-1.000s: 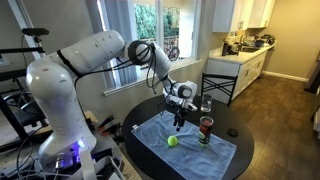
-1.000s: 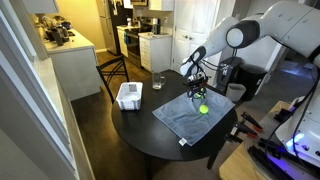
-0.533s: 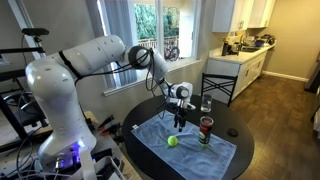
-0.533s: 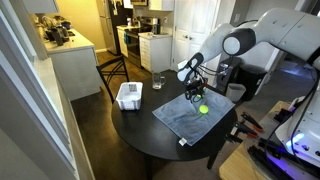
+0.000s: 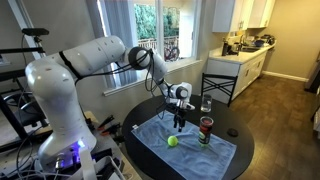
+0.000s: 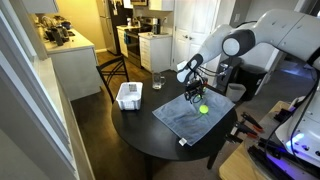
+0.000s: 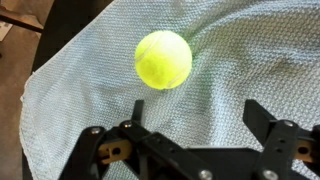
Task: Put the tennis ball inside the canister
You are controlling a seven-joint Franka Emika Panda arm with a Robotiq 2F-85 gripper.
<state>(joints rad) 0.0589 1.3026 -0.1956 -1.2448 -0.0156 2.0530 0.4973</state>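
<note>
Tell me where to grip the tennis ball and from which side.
Take the tennis ball across its widest middle, coming straight down from above. It is round and lies alone on the flat blue cloth with nothing touching it. The tool hangs over the cloth close by, jaws apart.

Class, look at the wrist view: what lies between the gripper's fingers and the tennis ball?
Nothing but the bare blue-grey towel. The wrist view shows no other thing between the open gripper and the tennis ball.
</note>
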